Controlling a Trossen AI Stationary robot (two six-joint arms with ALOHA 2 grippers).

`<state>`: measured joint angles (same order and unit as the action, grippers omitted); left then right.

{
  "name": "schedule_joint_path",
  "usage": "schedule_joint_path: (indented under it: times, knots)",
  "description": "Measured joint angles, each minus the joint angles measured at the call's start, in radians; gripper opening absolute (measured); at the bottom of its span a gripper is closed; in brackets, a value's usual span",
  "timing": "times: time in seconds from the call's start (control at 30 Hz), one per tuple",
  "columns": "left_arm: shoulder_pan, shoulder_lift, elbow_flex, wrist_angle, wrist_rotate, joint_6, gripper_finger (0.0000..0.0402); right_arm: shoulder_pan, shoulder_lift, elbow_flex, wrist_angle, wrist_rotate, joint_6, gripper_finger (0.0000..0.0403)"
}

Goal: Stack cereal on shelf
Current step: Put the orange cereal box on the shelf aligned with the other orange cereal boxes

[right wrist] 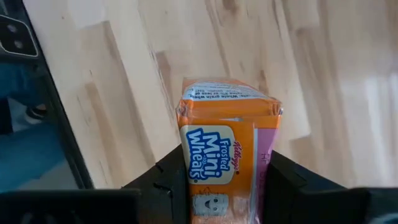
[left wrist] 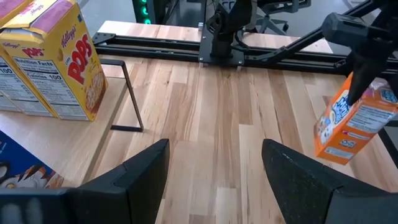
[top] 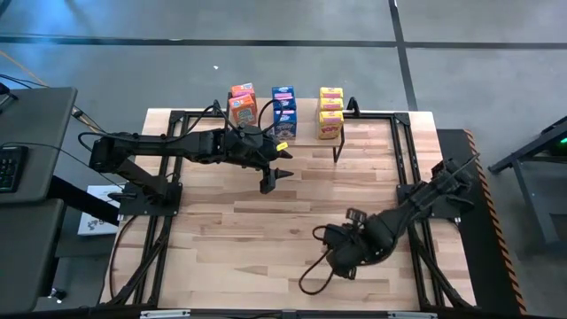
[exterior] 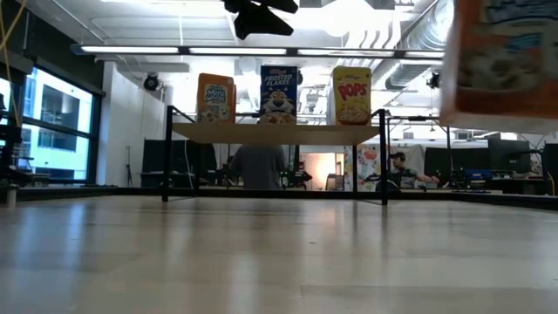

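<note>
The shelf [exterior: 279, 133] stands at the table's far edge. On it stand orange [top: 242, 105], blue [top: 283, 108] and yellow [top: 330, 112] cereal boxes, each on its bottom end. My right gripper [top: 341, 257] hangs over the near right of the table, shut on an orange Frosted Mini Wheats box [right wrist: 217, 149], which the low view shows high above the tabletop [exterior: 501, 61]. In the high view the gripper hides that box. My left gripper [top: 276, 177] hovers open in front of the shelf, nothing between its fingers [left wrist: 214, 174]. My right gripper pinches the orange box between its two fingers at the box's upper end [left wrist: 360, 93]. The fingers [left wrist: 359, 68] come from above, pointing down. The box hangs below them, slightly tilted, lifted clear of the table, its other end [right wrist: 227, 93] toward the tabletop.
Black arm frames [top: 151, 195] [top: 425, 204] lie along the table's left and right sides, and a cable loops [top: 310, 279] near the right arm. A thin black shelf leg [left wrist: 129, 93] stands beside the yellow boxes. Bare wood [top: 266, 230] lies mid-table. A person [exterior: 257, 166] shows beyond the shelf.
</note>
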<state>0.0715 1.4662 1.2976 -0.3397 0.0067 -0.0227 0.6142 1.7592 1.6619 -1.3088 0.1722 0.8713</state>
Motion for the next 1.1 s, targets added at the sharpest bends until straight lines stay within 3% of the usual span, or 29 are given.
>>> schedule_joint_path:
  times: [0.33,0.67,1.1]
  knots:
    - [-0.024,0.0,0.0,-0.001,0.016,-0.001,0.0248,-0.124,0.0,0.075,-0.035,0.022,-0.294,0.0131]
    - [-0.099,0.0,-0.006,0.003,0.018,0.042,0.0248,-0.241,0.0,0.168,-0.06,0.093,-0.483,0.0131]
    - [-0.15,0.086,-0.009,0.053,0.013,0.059,0.0248,-0.328,0.0,0.276,-0.07,0.114,-0.585,0.0131]
